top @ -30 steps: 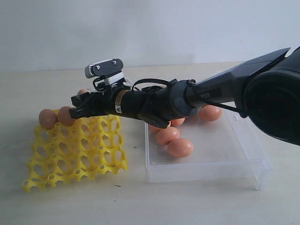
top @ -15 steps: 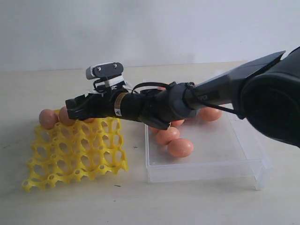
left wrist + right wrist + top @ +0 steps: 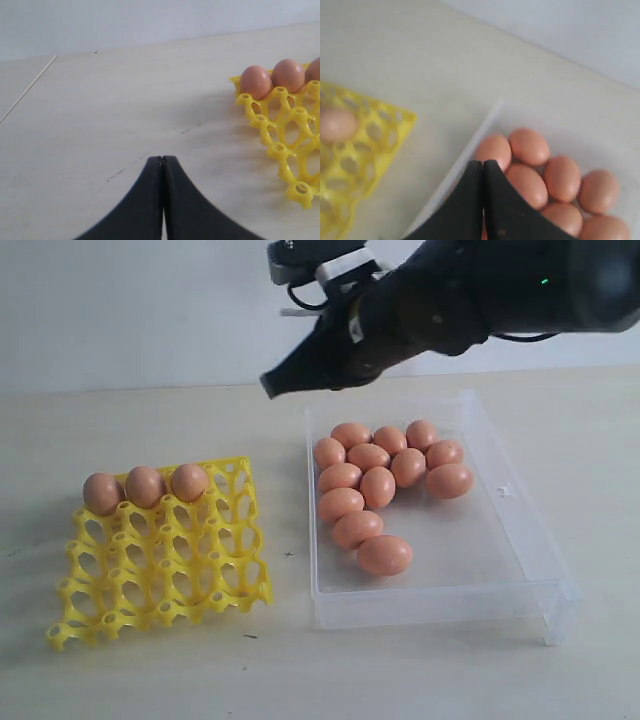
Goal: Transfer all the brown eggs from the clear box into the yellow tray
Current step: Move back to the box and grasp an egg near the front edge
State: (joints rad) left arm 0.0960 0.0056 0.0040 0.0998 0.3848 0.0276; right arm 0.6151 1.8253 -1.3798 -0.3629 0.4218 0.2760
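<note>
Jaws of the left gripper are pressed fully together, tip against tip, with nothing between them. This gripper shows only in its own wrist view, where it is held well above the bare table. The yellow tray lies ahead of those closed tips and off to one side, well apart from them. Three brown eggs are seated side by side in the tray row farthest from the tips. In the exterior view the same three brown eggs fill three neighbouring cells along the far edge of the yellow tray, and its other cells are unfilled. Jaws of the right gripper are likewise shut flat against each other and carry nothing. This gripper is raised clear of the table, pointing down between the tray and the clear box. In the right wrist view the closed right gripper hangs over one wall of the clear box. The loose brown eggs lie below and just beyond the tips, touching neither finger. The yellow tray lies off to the other side of the tips, holding one blurred egg. Thirteen brown eggs rest clustered on the box floor, touching one another, below the raised tips.
</note>
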